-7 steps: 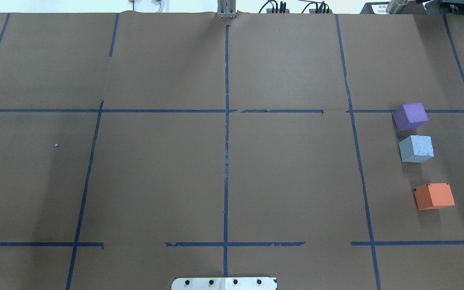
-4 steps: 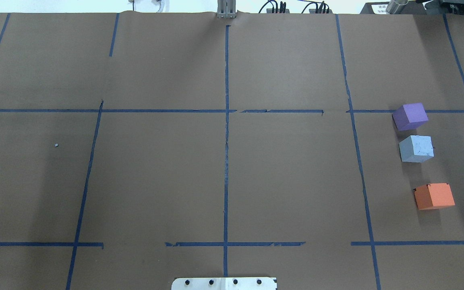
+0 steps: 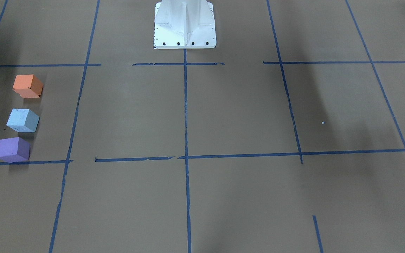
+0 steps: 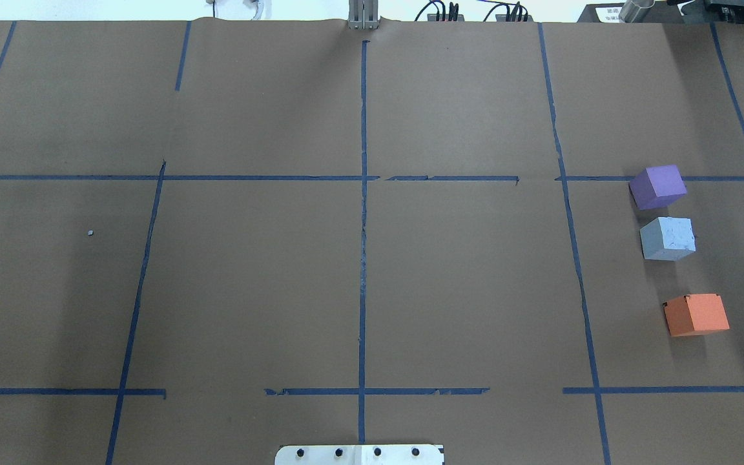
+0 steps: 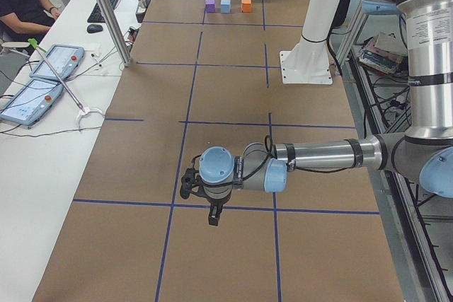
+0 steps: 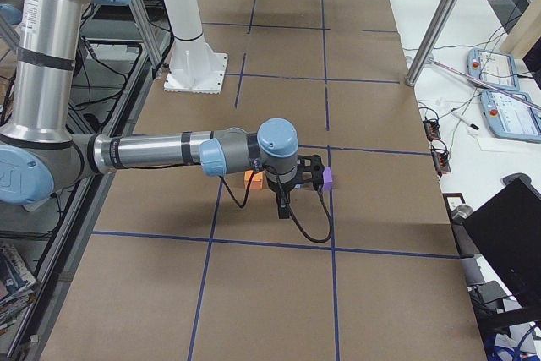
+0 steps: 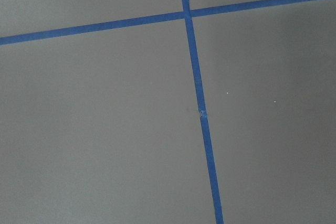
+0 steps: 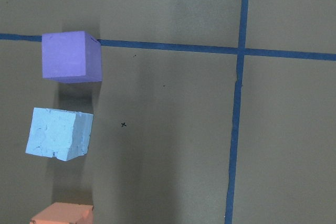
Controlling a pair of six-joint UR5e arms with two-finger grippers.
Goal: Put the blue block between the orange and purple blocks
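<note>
A light blue block (image 4: pixel 668 238) sits on the brown paper between a purple block (image 4: pixel 657 186) and an orange block (image 4: pixel 696 314), in a row at the right side of the table. All three stand apart. The right wrist view shows the purple (image 8: pixel 71 56), blue (image 8: pixel 59 133) and orange (image 8: pixel 62 213) blocks from above, with nothing held. My right gripper (image 6: pixel 283 209) hangs in front of the row in the exterior right view. My left gripper (image 5: pixel 213 217) hangs over bare paper far from the blocks. I cannot tell whether either gripper is open or shut.
The white robot base (image 4: pixel 359 454) stands at the table's near middle edge. Blue tape lines (image 4: pixel 363 258) grid the paper. A small speck (image 4: pixel 90 232) lies on the left half. A side table with tablets (image 5: pixel 49 68) and a metal post (image 5: pixel 106 12) stand beyond the far edge.
</note>
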